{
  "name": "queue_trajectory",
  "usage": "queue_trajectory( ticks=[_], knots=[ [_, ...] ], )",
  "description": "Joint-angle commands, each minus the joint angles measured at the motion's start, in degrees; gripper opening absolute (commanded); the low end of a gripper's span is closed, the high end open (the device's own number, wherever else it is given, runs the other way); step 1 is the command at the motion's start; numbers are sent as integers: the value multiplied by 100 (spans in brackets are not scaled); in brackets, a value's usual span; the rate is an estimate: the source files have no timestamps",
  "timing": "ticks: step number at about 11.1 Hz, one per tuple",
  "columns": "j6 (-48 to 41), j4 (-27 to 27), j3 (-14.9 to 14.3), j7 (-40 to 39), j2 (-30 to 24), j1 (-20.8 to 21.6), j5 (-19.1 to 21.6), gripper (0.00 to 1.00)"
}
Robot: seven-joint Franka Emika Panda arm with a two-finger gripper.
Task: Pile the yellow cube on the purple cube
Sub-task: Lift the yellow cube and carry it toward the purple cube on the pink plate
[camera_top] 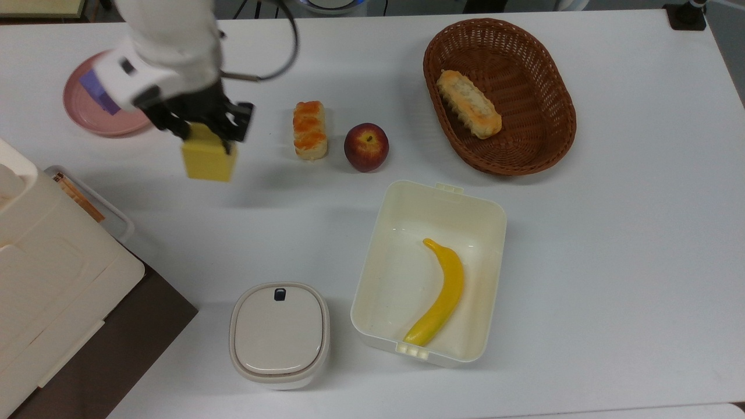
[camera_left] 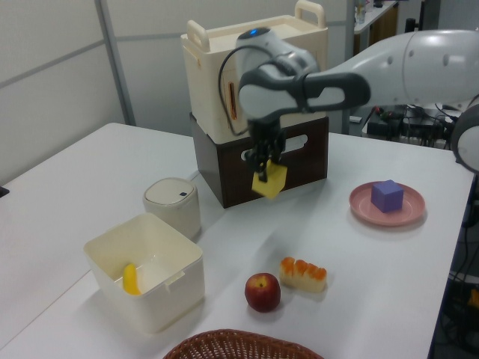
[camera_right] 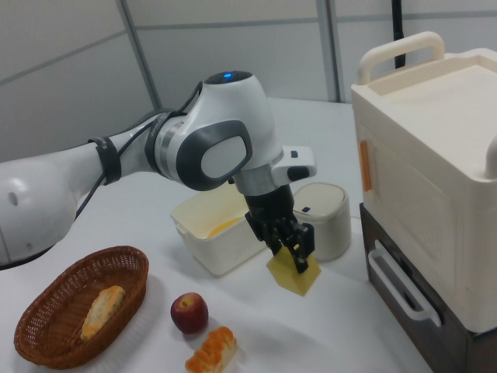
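My gripper [camera_top: 201, 131] [camera_left: 264, 163] [camera_right: 291, 252] is shut on the yellow cube [camera_top: 208, 159] [camera_left: 269, 182] [camera_right: 295, 276], which hangs tilted in the air well above the table. The purple cube [camera_left: 387, 195] sits on a pink plate [camera_left: 408, 214] at the left view's right. In the top view the purple cube [camera_top: 96, 93] and the pink plate [camera_top: 87, 119] lie at the upper left, partly covered by my arm. The yellow cube hangs a short way to the right of the plate in the top view.
A pastry [camera_top: 309, 129] and an apple [camera_top: 366, 146] lie mid-table. A wicker basket [camera_top: 553, 139] holds a bread roll. An open cream box [camera_top: 489, 256] holds a banana [camera_top: 441, 294]. A lidded round container [camera_top: 279, 334] and a tall cream cabinet [camera_left: 258, 67] stand near.
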Motion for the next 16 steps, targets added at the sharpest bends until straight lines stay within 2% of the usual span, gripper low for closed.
queue_trajectory(
  ticks=[1,4,7,9,11,14,16],
  knots=[
    [-385,-318,-19,-892,-652,-402,-113,0],
    [-413,-1124,-19,-1678,-1486,-886,-87,0],
    [-395,-1697,-124,-2019,-1892,-1185,-104,0],
    [-404,-1821,-133,-2328,-2016,-1562,-78,0],
    [-430,-1822,-142,-2575,-1886,-1826,-87,0],
    [-457,-1401,-159,-2584,-1201,-2012,-131,0],
    [-413,-1391,-151,-2829,-945,-2197,-236,0]
  ],
)
